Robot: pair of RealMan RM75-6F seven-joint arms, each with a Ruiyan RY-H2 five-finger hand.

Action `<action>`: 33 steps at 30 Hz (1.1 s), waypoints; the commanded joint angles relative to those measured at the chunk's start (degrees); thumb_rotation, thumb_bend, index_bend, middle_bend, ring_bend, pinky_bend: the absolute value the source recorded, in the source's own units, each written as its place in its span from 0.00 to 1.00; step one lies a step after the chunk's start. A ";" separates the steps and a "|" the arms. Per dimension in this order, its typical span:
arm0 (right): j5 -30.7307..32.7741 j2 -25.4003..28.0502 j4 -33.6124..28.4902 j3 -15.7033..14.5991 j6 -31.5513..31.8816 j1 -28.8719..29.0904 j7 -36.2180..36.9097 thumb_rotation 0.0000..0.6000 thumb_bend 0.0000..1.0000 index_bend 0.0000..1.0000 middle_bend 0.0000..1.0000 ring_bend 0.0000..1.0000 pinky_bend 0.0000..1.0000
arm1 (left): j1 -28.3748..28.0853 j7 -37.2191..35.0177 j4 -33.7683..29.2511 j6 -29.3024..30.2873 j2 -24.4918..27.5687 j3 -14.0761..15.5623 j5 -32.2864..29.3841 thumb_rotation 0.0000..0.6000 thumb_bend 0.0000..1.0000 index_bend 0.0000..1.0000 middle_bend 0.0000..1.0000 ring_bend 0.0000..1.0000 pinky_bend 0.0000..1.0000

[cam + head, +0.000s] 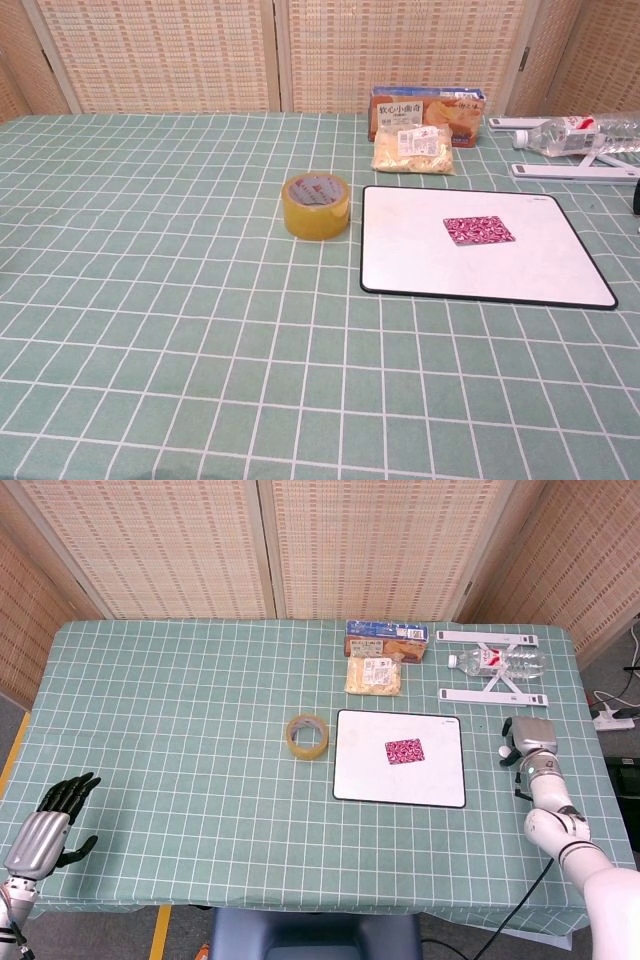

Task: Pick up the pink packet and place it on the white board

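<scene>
A tape roll (317, 205) stands on the checked tablecloth (150, 300), with a snack box (426, 111), pale bag (412, 150) and bottle (496, 661) further back

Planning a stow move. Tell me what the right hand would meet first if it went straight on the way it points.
The right hand points toward the table's far edge. First in line looks to be the white stand holding the bottle, though depth is unclear.

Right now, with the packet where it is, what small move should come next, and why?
Probably just draw the right hand back from the table. The pink packet already lies flat within the white board, and neither hand touches it: the right one sits beside the board's right edge, and the left hand hovers open above the near left corner.
</scene>
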 commanded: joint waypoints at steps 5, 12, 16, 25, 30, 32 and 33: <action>-0.35 -0.24 0.58 0.04 -0.62 -0.04 0.06 1.00 0.10 0.41 0.49 0.49 0.49 | -0.01 -0.28 0.10 -0.01 0.00 -0.02 -0.10 1.00 0.27 0.00 0.00 0.00 0.00; -0.90 -0.63 1.14 0.35 -0.75 0.10 0.48 1.00 0.14 0.43 0.50 0.50 0.49 | -0.11 -0.16 0.15 -0.23 -0.07 0.02 -0.14 1.00 0.27 0.00 0.00 0.00 0.00; -1.11 -0.86 1.50 0.52 -0.66 0.08 0.63 1.00 0.14 0.45 0.50 0.50 0.49 | -0.13 -0.29 0.19 -0.26 -0.05 0.01 -0.19 1.00 0.27 0.00 0.00 0.00 0.00; -1.00 -1.60 2.77 0.75 -1.68 0.36 0.25 1.00 0.16 0.48 0.51 0.50 0.49 | -0.16 -0.67 0.33 -0.30 -0.06 0.02 -0.23 1.00 0.27 0.00 0.00 0.00 0.00; -1.04 -1.95 3.23 0.95 -1.71 0.50 0.11 1.00 0.18 0.51 0.51 0.51 0.49 | -0.25 -0.68 0.48 -0.51 -0.14 0.07 -0.23 1.00 0.27 0.00 0.00 0.00 0.00; -1.03 -2.04 3.35 1.05 -1.69 0.50 0.12 1.00 0.18 0.52 0.51 0.51 0.49 | -0.28 -0.70 0.46 -0.54 -0.15 0.06 -0.25 1.00 0.27 0.00 0.00 0.00 0.00; -1.00 -2.08 3.44 1.10 -1.79 0.50 0.12 1.00 0.18 0.53 0.52 0.51 0.49 | -0.27 -0.72 0.48 -0.53 -0.15 0.06 -0.26 1.00 0.27 0.00 0.00 0.00 0.00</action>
